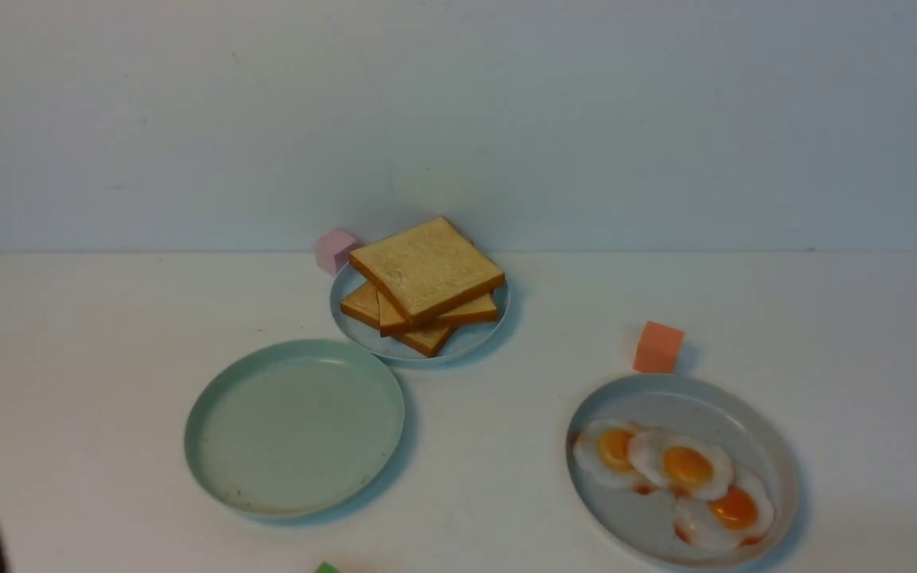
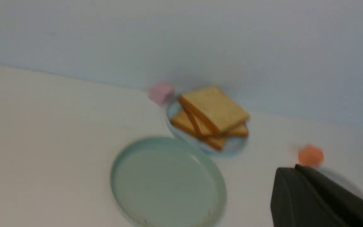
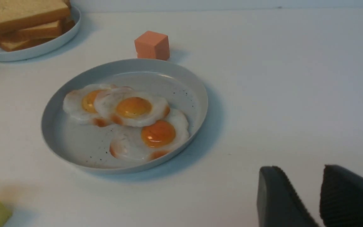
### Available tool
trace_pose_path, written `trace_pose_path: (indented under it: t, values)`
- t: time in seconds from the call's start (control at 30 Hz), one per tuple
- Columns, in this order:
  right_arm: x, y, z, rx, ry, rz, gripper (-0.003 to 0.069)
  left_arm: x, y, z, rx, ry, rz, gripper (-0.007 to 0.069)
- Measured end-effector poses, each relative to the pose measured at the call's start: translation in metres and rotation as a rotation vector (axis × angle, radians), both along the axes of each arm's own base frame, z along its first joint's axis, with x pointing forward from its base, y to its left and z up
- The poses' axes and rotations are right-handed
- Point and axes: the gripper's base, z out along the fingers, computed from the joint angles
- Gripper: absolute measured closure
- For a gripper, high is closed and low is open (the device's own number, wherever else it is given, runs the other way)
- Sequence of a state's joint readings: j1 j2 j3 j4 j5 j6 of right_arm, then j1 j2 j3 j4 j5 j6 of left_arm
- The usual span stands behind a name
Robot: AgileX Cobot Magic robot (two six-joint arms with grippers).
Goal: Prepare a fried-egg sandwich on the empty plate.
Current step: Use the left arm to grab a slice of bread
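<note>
3 plates point(image 1: 468, 342), 3 toast slices point(image 1: 427, 268), 3 eggs point(image 1: 685, 465); empty plate point(image 1: 295, 430) sits near left gripper point(image 2: 292, 177) (shut, holding zip), right gripper point(image 3: 301, 169) half-open w/ nothing.

The mint plate point(image 1: 295, 430) has a smooth satin finish with a soft sheen at its rim and a few dark specks; the grey plate point(image 1: 665, 406) at its 3 o'clock is also smooth, speckled and faintly glossy. The toast point(image 1: 425, 270) looks matt and finely porous, whereas the eggs point(image 1: 685, 465) look glossy, like moulded plastic. The orange cube point(image 1: 657, 348) and pink cube point(image 1: 335, 251) look matt, the table point(image 1: 825, 318) is matt white, and the right gripper point(image 3: 299, 170) has black, matt, ribbed pads point(image 3: 279, 195).
</note>
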State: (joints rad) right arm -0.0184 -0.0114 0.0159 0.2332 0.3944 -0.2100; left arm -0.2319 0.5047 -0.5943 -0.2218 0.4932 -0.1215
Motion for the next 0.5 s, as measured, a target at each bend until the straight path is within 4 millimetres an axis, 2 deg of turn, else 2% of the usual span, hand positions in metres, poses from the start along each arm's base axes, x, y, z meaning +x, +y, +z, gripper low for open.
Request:
trace_pose_path:
  t: [0.1, 0.2, 0.23, 0.33, 0.4, 0.43, 0.5]
  values:
    - [0.001, 0.000, 0.001, 0.036, -0.021, -0.007, 0.0419, 0.023, -0.018, 0.000, 0.090, 0.168, -0.115, 0.0638]
    - [0.003, 0.002, 0.007, 0.242, -0.091, -0.039, 0.0419, 0.045, -0.030, -0.009, 0.128, 0.266, -0.150, 0.0638]
    - [0.003, 0.002, 0.008, 0.247, -0.098, -0.043, 0.0419, 0.049, -0.031, -0.011, 0.132, 0.278, -0.151, 0.0638]
    - [0.004, 0.000, 0.020, 0.570, -0.207, -0.103, 0.0418, 0.076, -0.042, -0.029, 0.176, 0.377, -0.163, 0.0638]
    - [0.005, -0.003, 0.025, 0.697, -0.262, -0.136, 0.0418, 0.094, -0.049, -0.036, 0.221, 0.438, -0.185, 0.0638]
    - [0.005, -0.003, 0.026, 0.710, -0.265, -0.136, 0.0418, 0.095, -0.049, -0.034, 0.219, 0.432, -0.185, 0.0638]
    - [0.002, 0.003, 0.040, 0.679, -0.242, -0.060, 0.0418, 0.123, -0.060, -0.029, 0.272, 0.485, -0.225, 0.0638]
